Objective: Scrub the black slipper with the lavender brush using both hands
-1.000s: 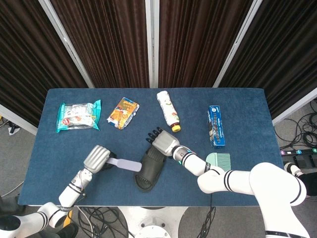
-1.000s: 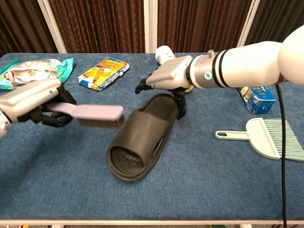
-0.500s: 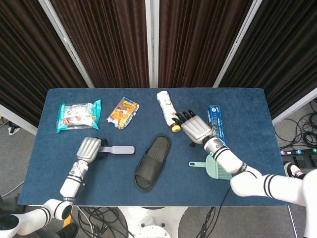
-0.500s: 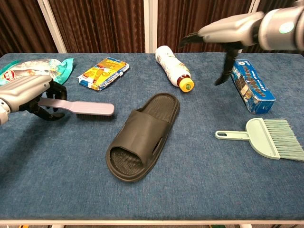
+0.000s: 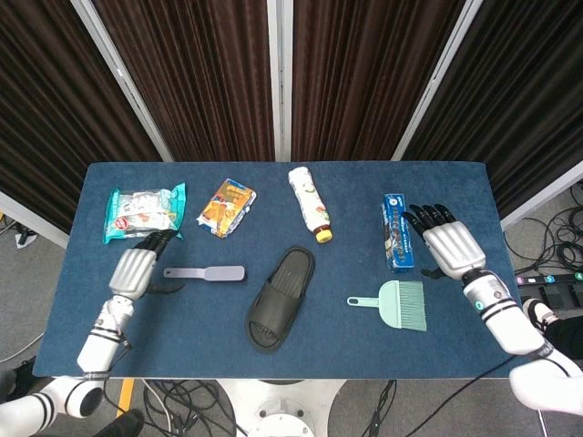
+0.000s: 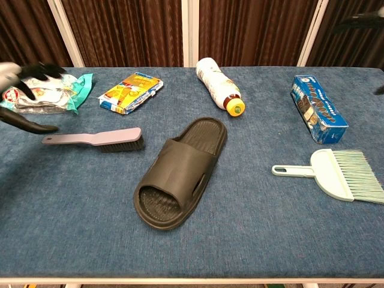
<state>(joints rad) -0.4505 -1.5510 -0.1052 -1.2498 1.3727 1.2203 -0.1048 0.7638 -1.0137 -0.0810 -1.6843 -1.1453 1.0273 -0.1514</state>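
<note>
The black slipper (image 5: 280, 298) is seen lying sole-down near the middle of the blue table (image 5: 474, 339), its toe end toward the near edge and its heel toward the far side. The lavender brush (image 5: 206, 272) is laid flat just left of it, apart from it, bristles toward the slipper and handle pointing left. In the head view the left hand (image 5: 135, 270) is shown at the left of the table with its fingers spread and nothing held, its dark fingertips just beside the tip of the brush handle; whether they touch it cannot be told. In the chest view only blurred dark fingers of that hand (image 6: 27, 75) are caught at the left edge, over the snack bag. The right hand (image 5: 446, 244) is seen whole only in the head view, opened flat with fingers apart and empty, just right of the blue box (image 5: 397, 231); in the chest view hardly more than a dark sliver shows at the right edge. A mint hand broom (image 5: 397, 304) lies near the right, and a white bottle (image 5: 309, 203), a yellow snack packet (image 5: 227, 207) and a teal snack bag (image 5: 144, 212) are ranged along the far side.
</note>
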